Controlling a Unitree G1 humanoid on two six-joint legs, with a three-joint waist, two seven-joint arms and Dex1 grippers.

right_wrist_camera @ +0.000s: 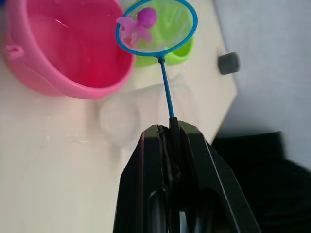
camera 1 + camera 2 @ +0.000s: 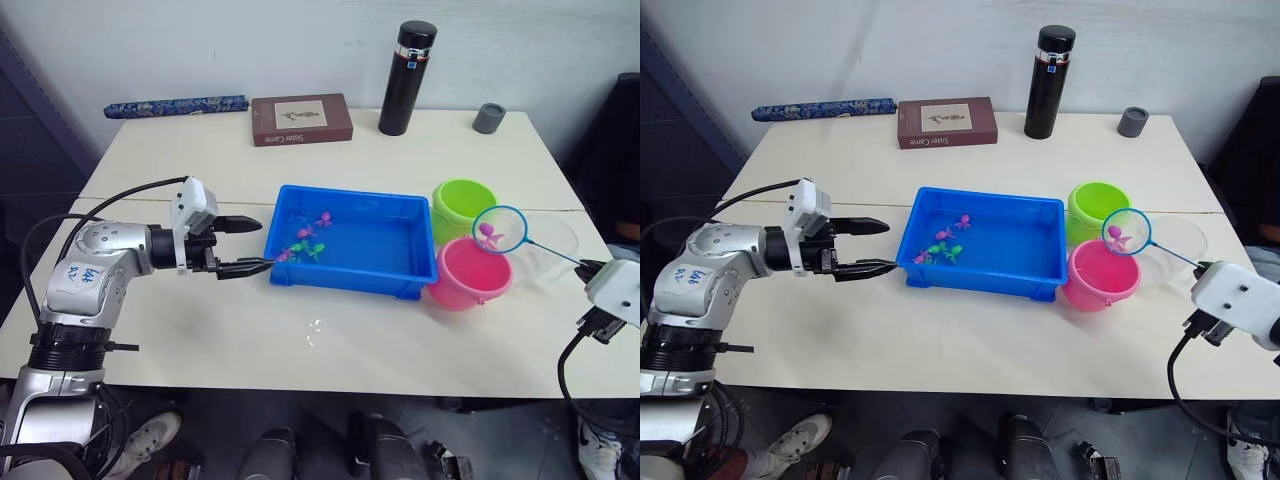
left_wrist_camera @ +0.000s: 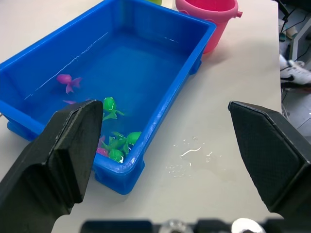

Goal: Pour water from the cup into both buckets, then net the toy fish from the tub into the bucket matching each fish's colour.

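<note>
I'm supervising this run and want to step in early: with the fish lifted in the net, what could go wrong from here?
1. The pink fish lies in the net, whose hoop hangs near the rims of both the green bucket and the pink bucket; tipping early could drop it in the wrong one.
2. The right gripper pinches only the thin handle, so the net might twist.
3. Spilled water lies on the table beside the tub.

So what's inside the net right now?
One pink toy fish lies in the net, held on its stick by the right gripper over the pink bucket and green bucket. Nothing else shows through the mesh.
</note>
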